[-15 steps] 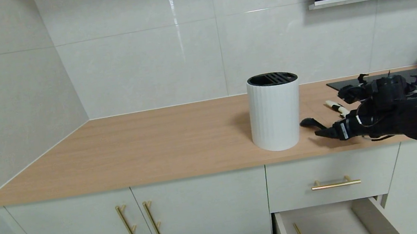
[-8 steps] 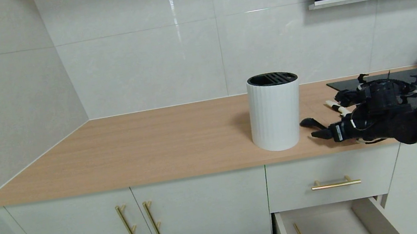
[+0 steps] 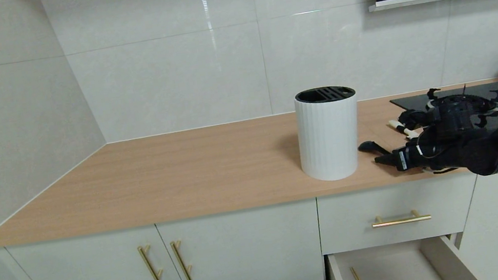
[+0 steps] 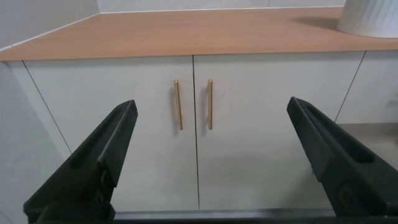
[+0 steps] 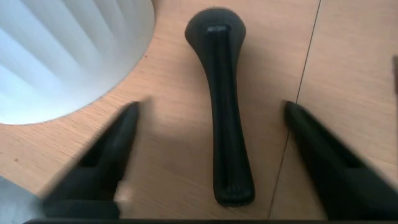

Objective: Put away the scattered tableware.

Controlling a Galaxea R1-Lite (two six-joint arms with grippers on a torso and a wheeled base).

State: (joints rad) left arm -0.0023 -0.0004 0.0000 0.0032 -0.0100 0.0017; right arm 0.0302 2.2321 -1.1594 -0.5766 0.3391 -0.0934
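Black and glossy, the utensil handle (image 5: 221, 112) lies flat on the wooden desk (image 3: 185, 174), just beside the foot of the white ribbed holder (image 3: 328, 133) but not touching it. Its rounded butt points towards the holder and its other end runs back under the right arm, so I cannot tell what kind of head or blade it carries. It looks like stiff moulded plastic, light and smooth, so it may skid or roll a little under a loose pinch. The sound place to take it is across the slimmer waist, midway along, where the sides run nearly parallel. The right pincer (image 5: 211, 109) is spread wide and low over the desk, one finger on either side of the handle and neither touching it. Near it, further back, a second utensil with a pale handle (image 3: 400, 128) lies by the edge of the dark glass hob (image 3: 406, 100). Below the desk's front edge a drawer (image 3: 439, 259) stands pulled open. The left pincer (image 4: 211, 107) is also spread wide, holding nothing, down in front of the cupboard doors (image 4: 124, 137) with their brass pulls.
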